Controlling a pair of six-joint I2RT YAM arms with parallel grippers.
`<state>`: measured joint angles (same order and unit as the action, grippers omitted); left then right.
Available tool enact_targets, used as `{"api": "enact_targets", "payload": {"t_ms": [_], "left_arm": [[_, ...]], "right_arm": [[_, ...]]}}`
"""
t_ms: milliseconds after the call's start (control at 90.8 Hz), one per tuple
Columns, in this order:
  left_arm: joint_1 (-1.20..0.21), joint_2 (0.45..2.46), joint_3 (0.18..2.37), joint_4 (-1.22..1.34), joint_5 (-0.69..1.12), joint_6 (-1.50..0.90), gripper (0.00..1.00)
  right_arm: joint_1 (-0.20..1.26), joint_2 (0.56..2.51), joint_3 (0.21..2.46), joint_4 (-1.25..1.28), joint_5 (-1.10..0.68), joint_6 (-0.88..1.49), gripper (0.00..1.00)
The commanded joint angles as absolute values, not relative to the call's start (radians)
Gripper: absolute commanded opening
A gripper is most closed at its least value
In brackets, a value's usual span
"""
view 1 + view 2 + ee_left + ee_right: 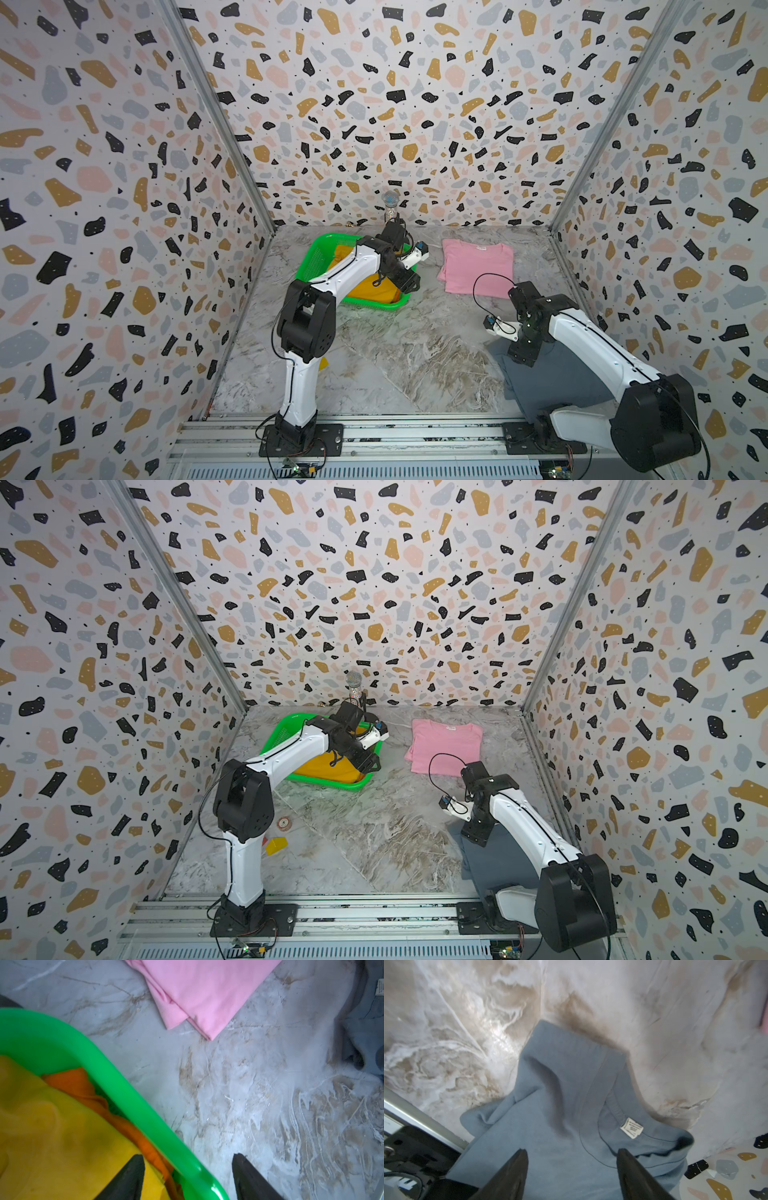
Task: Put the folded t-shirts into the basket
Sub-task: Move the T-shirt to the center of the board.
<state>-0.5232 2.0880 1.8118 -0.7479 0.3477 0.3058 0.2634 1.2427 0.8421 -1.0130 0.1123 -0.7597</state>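
Note:
The green basket point(316, 257) point(282, 729) point(62, 1039) stands at the back left, holding a mustard yellow t-shirt point(370, 291) point(328, 766) point(52, 1126) on top of an orange one point(76, 1082). My left gripper point(188, 1156) point(409, 284) is open and empty, straddling the basket's right rim. A pink folded t-shirt point(478, 266) point(446, 746) point(203, 991) lies flat at the back right. A grey-blue t-shirt point(557, 382) point(498, 862) point(560, 1105) lies at the front right, rumpled near its collar. My right gripper point(572, 1152) point(523, 353) hangs open just above it, holding nothing.
A glittery microphone point(390, 203) point(354, 681) stands against the back wall behind the basket. A small yellow block point(277, 845) and a round token point(283, 823) lie by the left arm's base. Patterned walls close three sides; a metal rail point(374, 436) runs along the front.

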Motion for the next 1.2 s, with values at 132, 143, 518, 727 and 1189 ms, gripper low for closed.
{"api": "enact_targets", "payload": {"t_ms": [132,143,518,727,1189], "left_arm": [[-0.567,2.196,2.008,-0.817,0.361,0.256,0.69],[-0.567,2.196,2.016,-0.820,0.358,0.256,0.69],[-0.558,1.966,1.920,-0.863,0.159,0.375,0.73],[-0.494,1.711,1.662,-0.810,0.107,0.392,0.74],[-0.300,1.328,1.367,-0.877,0.083,0.364,0.76]], "right_arm": [[0.260,1.214,0.744,-1.006,0.171,-0.873,0.68],[0.261,1.213,0.738,-0.999,0.170,-0.878,0.68],[0.288,1.233,0.603,-0.853,-0.046,-1.017,0.54],[0.465,1.315,0.621,-0.761,-0.046,-0.896,0.48],[0.877,1.629,0.970,-0.693,-0.108,-0.468,0.47]]}}
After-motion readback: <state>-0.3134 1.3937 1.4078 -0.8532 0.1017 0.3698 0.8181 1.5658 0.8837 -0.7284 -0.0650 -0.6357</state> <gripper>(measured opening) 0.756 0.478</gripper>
